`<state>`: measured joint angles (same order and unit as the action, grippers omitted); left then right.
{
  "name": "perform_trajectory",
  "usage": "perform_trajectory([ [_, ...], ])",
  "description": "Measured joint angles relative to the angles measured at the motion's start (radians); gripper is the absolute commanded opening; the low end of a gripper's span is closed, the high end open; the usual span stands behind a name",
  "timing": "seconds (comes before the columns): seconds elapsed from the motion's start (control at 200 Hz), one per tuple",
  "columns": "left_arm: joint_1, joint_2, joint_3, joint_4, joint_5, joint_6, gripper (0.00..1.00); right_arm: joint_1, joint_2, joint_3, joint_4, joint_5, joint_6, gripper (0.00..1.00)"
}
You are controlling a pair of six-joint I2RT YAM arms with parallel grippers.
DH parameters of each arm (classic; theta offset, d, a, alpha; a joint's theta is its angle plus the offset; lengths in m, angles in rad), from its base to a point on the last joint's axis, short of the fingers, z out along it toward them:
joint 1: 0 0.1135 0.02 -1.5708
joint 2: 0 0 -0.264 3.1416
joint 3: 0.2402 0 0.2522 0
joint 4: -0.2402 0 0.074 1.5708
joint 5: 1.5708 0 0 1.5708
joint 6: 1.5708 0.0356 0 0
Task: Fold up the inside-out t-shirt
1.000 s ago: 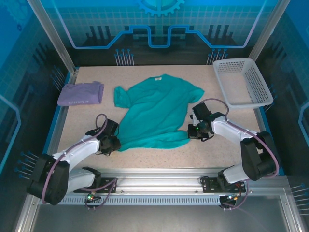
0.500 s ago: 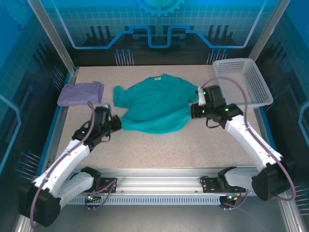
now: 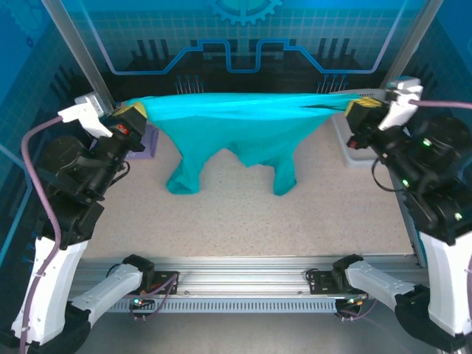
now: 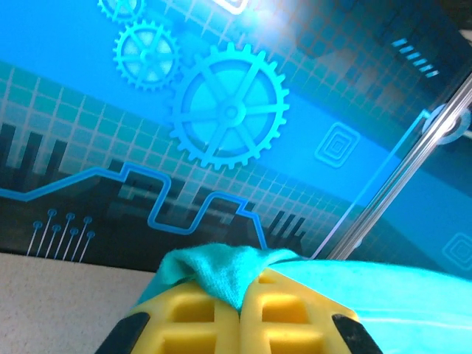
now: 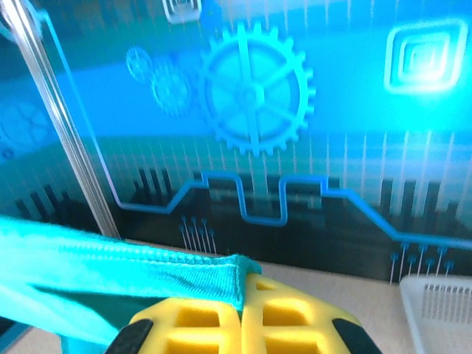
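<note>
The inside-out t-shirt (image 3: 243, 122), teal-green, is lifted off the table and stretched taut in the air between both grippers. Its lower parts hang down towards the tabletop in two drooping ends. My left gripper (image 3: 137, 112) is raised at the back left and shut on one corner of the cloth. The left wrist view shows the yellow fingers (image 4: 199, 313) pressed together with the t-shirt (image 4: 221, 267) bunched over the left gripper (image 4: 242, 287). My right gripper (image 3: 359, 109) is raised at the back right. In its wrist view the right gripper (image 5: 242, 286) pinches the hem of the t-shirt (image 5: 133, 267).
A lavender folded garment (image 3: 150, 139) lies at the back left, mostly hidden behind my left arm. A white basket (image 5: 440, 310) stands at the back right, beside my right arm. The speckled table (image 3: 243, 221) stretches under the hanging cloth. Metal frame posts rise at both back corners.
Both grippers have risen from the tabletop and spread apart, lifting the t-shirt's edge with them. The t-shirt went from lying on the table to hanging stretched in the air.
</note>
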<state>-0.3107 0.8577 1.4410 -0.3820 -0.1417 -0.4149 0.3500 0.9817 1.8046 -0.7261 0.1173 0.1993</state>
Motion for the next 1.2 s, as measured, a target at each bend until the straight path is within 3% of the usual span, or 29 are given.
perform_trajectory([
  [0.14,0.009,0.066,0.043,-0.017,-0.004,0.007,0.0,0.0,-0.007,0.027,0.006,0.027,-0.035,0.0],
  [0.26,0.106,0.221,0.1,-0.014,0.039,-0.007,0.0,-0.024,0.081,0.027,0.034,0.062,-0.071,0.0],
  [0.38,0.172,0.451,0.225,-0.006,0.07,-0.021,0.0,-0.126,0.273,0.093,0.069,0.028,-0.067,0.0],
  [0.56,0.185,0.691,0.458,-0.029,0.11,-0.022,0.0,-0.242,0.594,0.343,0.06,-0.077,-0.014,0.0],
  [0.67,0.187,0.725,0.598,-0.035,0.124,-0.006,0.0,-0.251,0.683,0.512,0.04,-0.137,0.012,0.0],
  [0.805,0.192,0.651,0.645,-0.032,0.136,0.015,0.0,-0.251,0.656,0.587,0.044,-0.208,0.037,0.0],
  [0.96,0.192,0.411,0.399,0.03,0.168,0.003,0.0,-0.251,0.473,0.372,0.085,-0.254,0.056,0.0],
  [1.2,0.113,-0.007,-0.371,0.098,0.202,-0.067,0.0,-0.242,0.155,-0.268,0.134,-0.281,0.086,0.0],
])
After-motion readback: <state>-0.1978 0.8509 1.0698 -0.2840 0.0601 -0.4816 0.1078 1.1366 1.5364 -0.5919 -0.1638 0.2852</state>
